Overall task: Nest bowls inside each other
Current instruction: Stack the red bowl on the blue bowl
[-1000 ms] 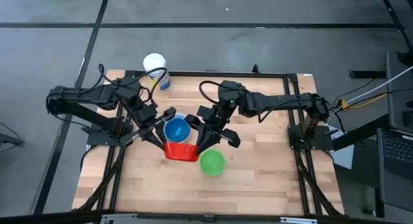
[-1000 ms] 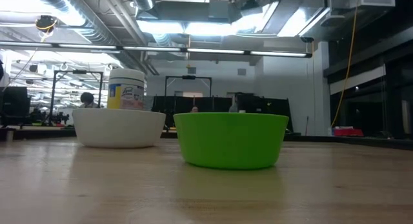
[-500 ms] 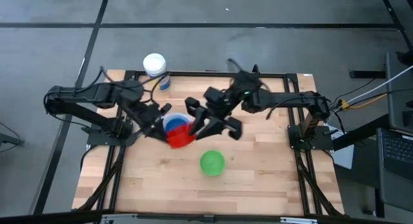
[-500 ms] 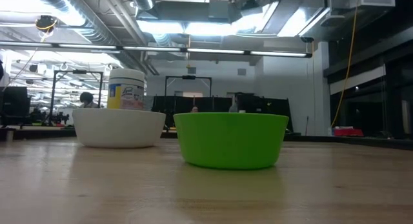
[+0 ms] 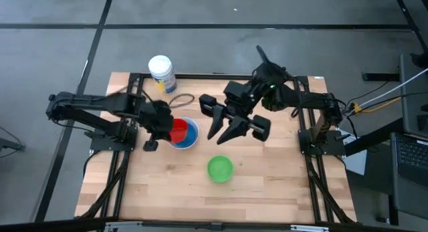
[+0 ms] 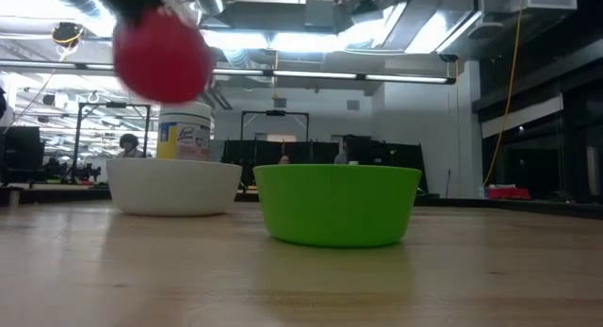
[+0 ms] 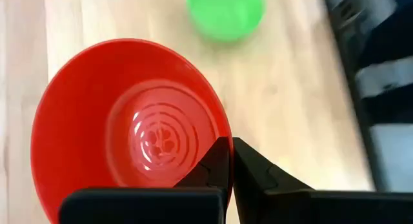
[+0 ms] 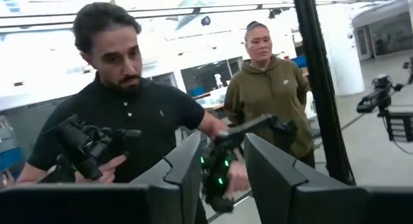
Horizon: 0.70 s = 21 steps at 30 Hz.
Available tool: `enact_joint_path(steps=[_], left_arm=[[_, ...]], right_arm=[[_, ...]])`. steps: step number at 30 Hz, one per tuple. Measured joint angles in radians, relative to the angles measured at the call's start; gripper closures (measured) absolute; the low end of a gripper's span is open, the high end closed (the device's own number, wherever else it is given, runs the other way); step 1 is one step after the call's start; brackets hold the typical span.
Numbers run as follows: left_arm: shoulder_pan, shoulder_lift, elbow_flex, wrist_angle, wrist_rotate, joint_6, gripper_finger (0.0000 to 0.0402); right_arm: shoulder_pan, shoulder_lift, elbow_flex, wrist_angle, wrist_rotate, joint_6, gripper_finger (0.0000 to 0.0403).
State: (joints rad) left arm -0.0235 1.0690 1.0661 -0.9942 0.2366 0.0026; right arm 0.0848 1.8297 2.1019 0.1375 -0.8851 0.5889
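A red bowl (image 7: 129,121) hangs in the air over a white bowl (image 5: 192,140) that has a dark blue bowl (image 5: 190,130) nested in it. My left gripper (image 5: 164,128) is shut on the red bowl. In the low view the red bowl (image 6: 162,54) shows well above the white bowl (image 6: 174,186), which rests on its base. A green bowl (image 5: 219,168) stands alone on the table nearer the front edge. My right gripper (image 5: 225,132) is raised to the right of the stack, open and holding nothing; it points out into the room. My left gripper pinches the red bowl's rim (image 7: 226,141) on the side toward the table's left, one finger inside the wall and one outside. The fingers slant down from the table's left. The bowl is lifted clear, mouth mostly up, above the white and blue bowls.
An upright white-lidded container (image 5: 161,71) stands at the table's far left corner, with a loop (image 5: 179,100) of my left arm's cable hanging near it. Two people (image 8: 129,121) stand beyond the table. Bare wood lies along the near edge and to the right of the green bowl.
My right gripper has opened, let go of the red bowl and risen away toward the far right. My left gripper has tipped downward and lowered the red bowl, from being held up on edge between both grippers to hanging mouth-up over the blue bowl.
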Motion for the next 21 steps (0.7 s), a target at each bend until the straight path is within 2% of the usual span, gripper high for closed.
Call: enact_joint_path(steps=[6,13,21], left_arm=[[-0.016,0.013,-0.147,0.174,-0.1,-0.027,0.04],[-0.017,0.076,-0.266,0.317,-0.191,-0.05,0.04],[-0.017,0.173,-0.306,0.395,-0.199,-0.051,0.04]], right_arm=[[0.005,-0.025,0.034,-0.07,-0.017,-0.021,0.0302],[0.005,-0.052,0.034,-0.16,-0.018,-0.028,0.0294],[0.005,-0.075,0.034,-0.179,-0.024,-0.023,0.0289]])
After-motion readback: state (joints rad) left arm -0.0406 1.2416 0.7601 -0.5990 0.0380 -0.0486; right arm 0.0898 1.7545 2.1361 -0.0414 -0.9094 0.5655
